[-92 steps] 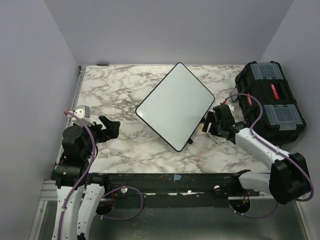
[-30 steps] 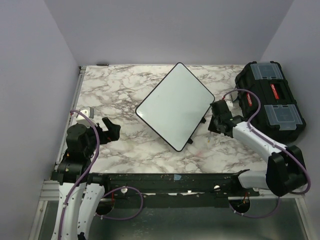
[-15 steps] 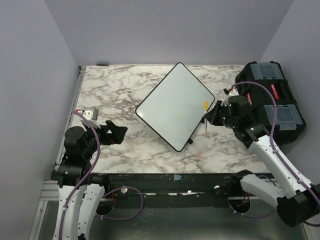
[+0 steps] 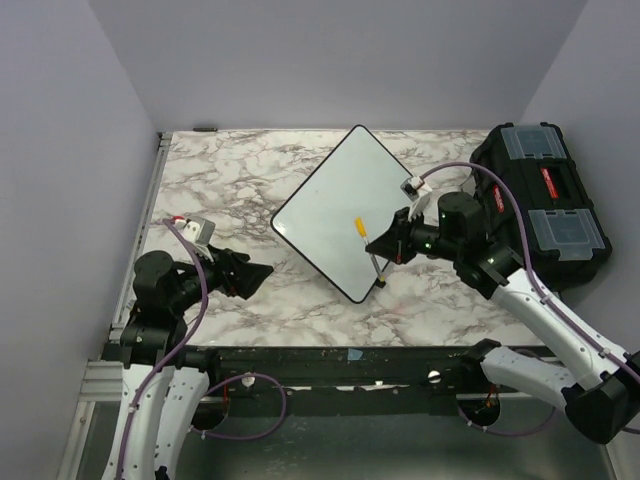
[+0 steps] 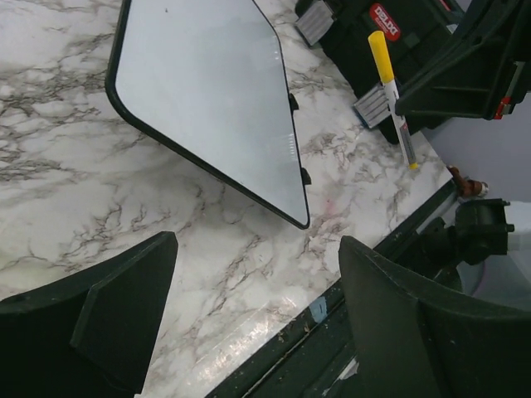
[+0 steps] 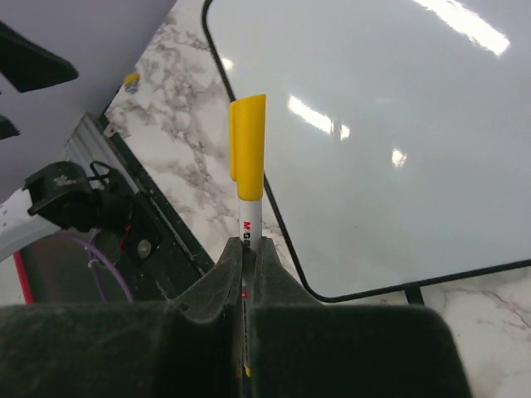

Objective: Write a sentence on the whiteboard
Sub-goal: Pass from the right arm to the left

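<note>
Over the near-right edge of the bare whiteboard (image 4: 345, 200), laid flat between the arms, a capped marker (image 6: 246, 207) is pinched by the right gripper (image 6: 248, 249), the left gripper (image 5: 257, 282) held spread off the whiteboard's left edge; an off-axis pull on the cap (image 6: 247, 137) could twist the marker loose.

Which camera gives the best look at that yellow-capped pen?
The right wrist view: the pen fills the middle, close up, yellow cap on, print on its barrel visible. The left wrist view shows it whole but farther off; the top view shows it only small.
</note>
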Tool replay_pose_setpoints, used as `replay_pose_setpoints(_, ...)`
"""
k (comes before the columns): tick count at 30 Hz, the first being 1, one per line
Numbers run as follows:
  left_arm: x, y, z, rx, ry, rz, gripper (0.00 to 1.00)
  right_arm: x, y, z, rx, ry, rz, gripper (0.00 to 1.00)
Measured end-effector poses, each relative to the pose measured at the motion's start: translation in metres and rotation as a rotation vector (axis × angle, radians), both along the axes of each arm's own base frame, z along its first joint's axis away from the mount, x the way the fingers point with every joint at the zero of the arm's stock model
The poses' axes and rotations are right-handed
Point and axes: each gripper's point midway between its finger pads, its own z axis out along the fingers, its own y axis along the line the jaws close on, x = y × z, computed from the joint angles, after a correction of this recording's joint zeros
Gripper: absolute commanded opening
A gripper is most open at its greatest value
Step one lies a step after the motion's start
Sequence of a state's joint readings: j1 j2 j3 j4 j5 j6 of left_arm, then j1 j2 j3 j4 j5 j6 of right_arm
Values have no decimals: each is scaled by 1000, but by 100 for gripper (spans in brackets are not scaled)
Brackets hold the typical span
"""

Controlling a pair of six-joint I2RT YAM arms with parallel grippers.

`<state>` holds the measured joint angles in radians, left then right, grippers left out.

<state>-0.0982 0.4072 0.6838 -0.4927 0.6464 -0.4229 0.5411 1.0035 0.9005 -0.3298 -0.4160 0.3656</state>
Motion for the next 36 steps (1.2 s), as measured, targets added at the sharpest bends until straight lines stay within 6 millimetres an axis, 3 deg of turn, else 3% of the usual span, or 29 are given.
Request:
replay_pose_setpoints(5,0,-9,-3,-19,35,-55,73,-18,30,4,8,-36,142,1)
replay_pose_setpoints(8,-2,-14,-5,-25,53,-82,73,-33,52,-5,-18,-39,232,1)
replay_pose_setpoints(11,-10,-23,-5,-31,67,-128,73,-52,71,-14,-40,-40,317,1)
replay_pose_setpoints(15,-24,-36,-6,-39,87,-212,72,-70,84,-12,-35,-62,380,1)
replay_pose_setpoints(21,-37,-46,-11,-36,138,-276,72,-87,94,-10,-42,-102,432,1)
replay_pose_setpoints(27,-44,-48,5,-55,120,-311,72,-93,97,-12,-59,-134,460,1)
replay_pose_setpoints(36,-39,-58,7,-80,166,-362,71,-96,99,-5,-63,-173,492,1)
